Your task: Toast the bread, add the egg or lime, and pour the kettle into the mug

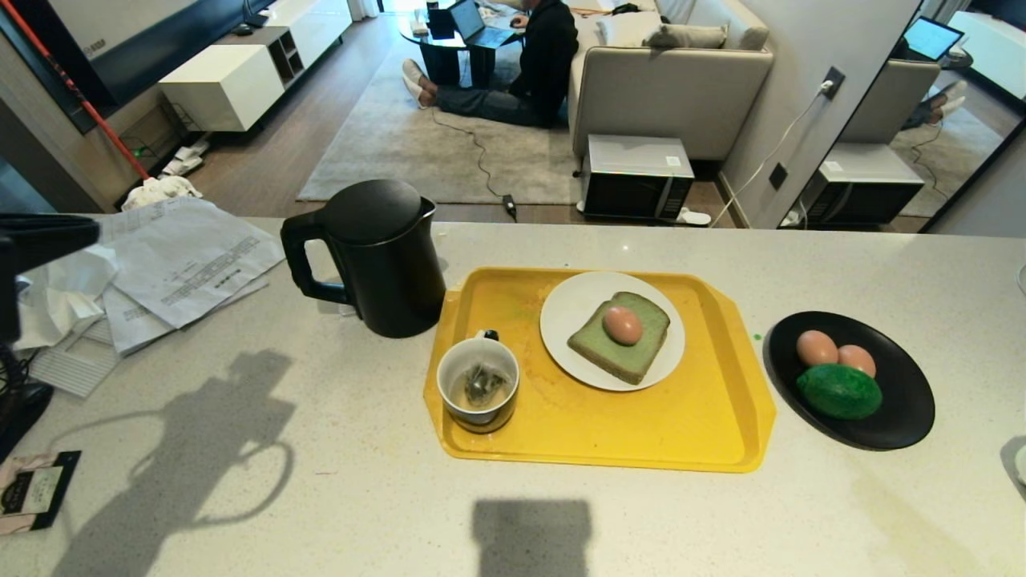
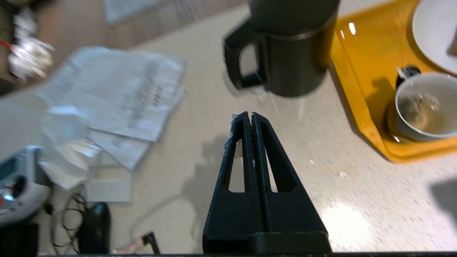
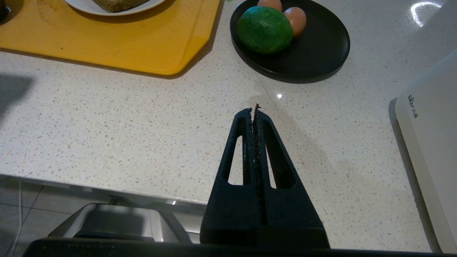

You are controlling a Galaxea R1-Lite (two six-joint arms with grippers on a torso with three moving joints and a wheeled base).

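Note:
The black kettle (image 1: 377,256) stands on the counter just left of the yellow tray (image 1: 641,425). On the tray, the mug (image 1: 478,417) holds pale liquid and a tea bag. Beside it a white plate (image 1: 573,312) carries the green bread (image 1: 633,353) with the egg (image 1: 623,324) on top. The lime (image 1: 838,390) lies on a black plate (image 1: 898,417) with two more eggs. My left gripper (image 2: 251,115) hovers shut and empty over the counter, short of the kettle (image 2: 285,46). My right gripper (image 3: 254,109) is shut and empty near the counter's front edge, short of the lime (image 3: 265,29).
Loose papers (image 1: 184,256) and crumpled wrapping lie on the counter's left end, with a dark packet (image 1: 32,489) at the front left. A white appliance (image 3: 432,142) stands at the right. Beyond the counter a person sits on the floor by a sofa (image 1: 673,88).

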